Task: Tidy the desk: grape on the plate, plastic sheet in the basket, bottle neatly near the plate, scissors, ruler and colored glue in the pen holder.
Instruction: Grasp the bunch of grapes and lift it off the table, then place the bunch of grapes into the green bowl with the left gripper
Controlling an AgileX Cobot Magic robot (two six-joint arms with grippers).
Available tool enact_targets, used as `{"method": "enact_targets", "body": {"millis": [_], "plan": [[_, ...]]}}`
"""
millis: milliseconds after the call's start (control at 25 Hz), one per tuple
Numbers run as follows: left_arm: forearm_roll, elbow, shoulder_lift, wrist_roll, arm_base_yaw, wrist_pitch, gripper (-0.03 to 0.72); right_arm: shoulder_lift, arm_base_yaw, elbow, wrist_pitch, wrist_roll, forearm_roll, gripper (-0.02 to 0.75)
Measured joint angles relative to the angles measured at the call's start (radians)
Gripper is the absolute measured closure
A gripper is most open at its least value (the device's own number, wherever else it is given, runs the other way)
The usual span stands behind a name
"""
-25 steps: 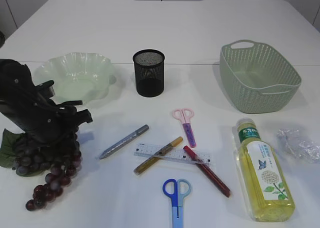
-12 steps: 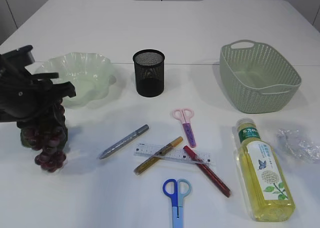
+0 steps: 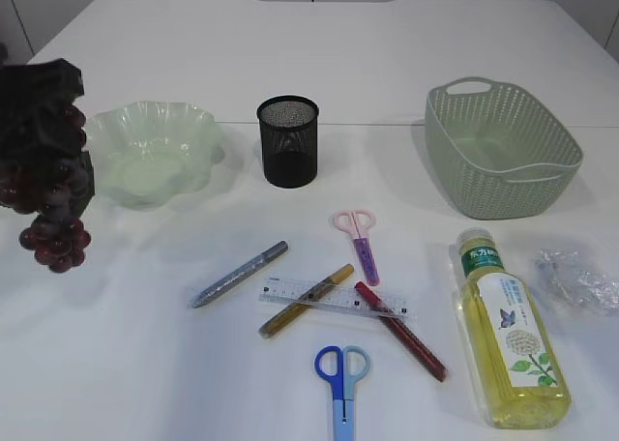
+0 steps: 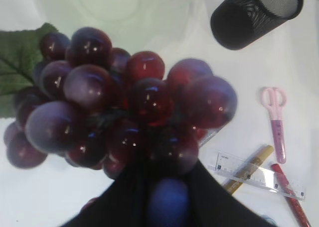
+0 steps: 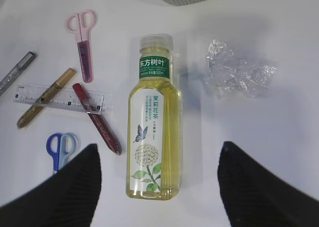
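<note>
My left gripper [image 4: 164, 174] is shut on the bunch of dark red grapes [image 3: 46, 175], which hangs in the air at the far left, just left of the pale green plate [image 3: 155, 151]. The gripper itself is partly in the exterior view, at the left edge. My right gripper [image 5: 159, 184] stands open above the lower end of the lying tea bottle [image 5: 153, 122]; the crumpled plastic sheet [image 5: 238, 75] lies to its right. On the table lie pink scissors [image 3: 358, 238], blue scissors [image 3: 340, 378], a clear ruler [image 3: 334, 299] and silver [image 3: 239, 274], gold [image 3: 306, 300] and red [image 3: 399, 330] glue pens.
The black mesh pen holder [image 3: 287, 141] stands behind the pens, right of the plate. A green woven basket [image 3: 498, 146] sits at the back right. The table's left front, below the hanging grapes, is bare white surface.
The left gripper has lifted the grape bunch off the table and carried it almost straight up; it is still partly in the exterior view. The right gripper has not moved.
</note>
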Motion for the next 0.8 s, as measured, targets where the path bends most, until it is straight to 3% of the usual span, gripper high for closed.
{"method": "enact_targets", "body": {"millis": [320, 800], "plan": [[0.139, -0.242, 0.018, 0.004, 0.0, 0.016, 0.581, 0.0, 0.0, 0.0, 0.011, -0.002, 0.0, 0.174], [0.223, -0.627, 0.397, 0.006, 0.0, 0.02, 0.583, 0.0, 0.0, 0.0, 0.041, -0.008, -0.041, 0.174]]}}
